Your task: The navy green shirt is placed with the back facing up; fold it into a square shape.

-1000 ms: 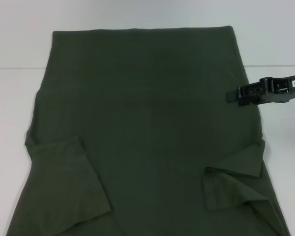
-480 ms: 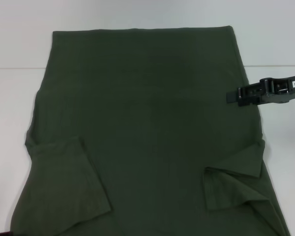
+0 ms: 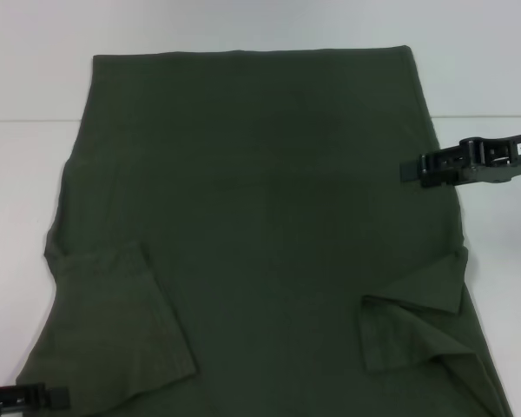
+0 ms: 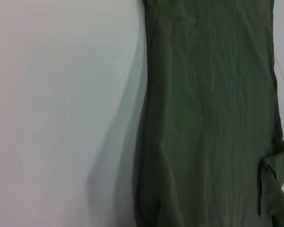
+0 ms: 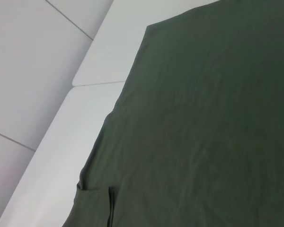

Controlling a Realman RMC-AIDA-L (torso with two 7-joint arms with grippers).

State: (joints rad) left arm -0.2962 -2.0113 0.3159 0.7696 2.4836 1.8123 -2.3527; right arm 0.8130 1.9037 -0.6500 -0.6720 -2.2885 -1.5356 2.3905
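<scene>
The navy green shirt [image 3: 260, 234] lies spread flat on a white surface [image 3: 26, 174], plain side up, its straight hem at the far end and both short sleeves folded inward over the body. The sleeve on the robot's left [image 3: 122, 321] lies fairly smooth on the shirt; the sleeve on the right [image 3: 412, 326] is rumpled, with a creased corner turned over. The cloth covers most of the surface, leaving bare white strips along each long edge of the shirt. On the near side of the hem, a thin seam line [image 3: 30, 120] runs across the pale surface under the shirt.

The right gripper [image 3: 410, 169] reaches in from the robot's right and hovers over the shirt's right edge, roughly midway between hem and sleeve; its black fingers look close together, but whether they are pinching any cloth cannot be told. The left gripper [image 3: 59, 398] shows only as a dark tip at the near left corner, over the shirt's edge just beside the left sleeve; how far it is open cannot be told.
</scene>
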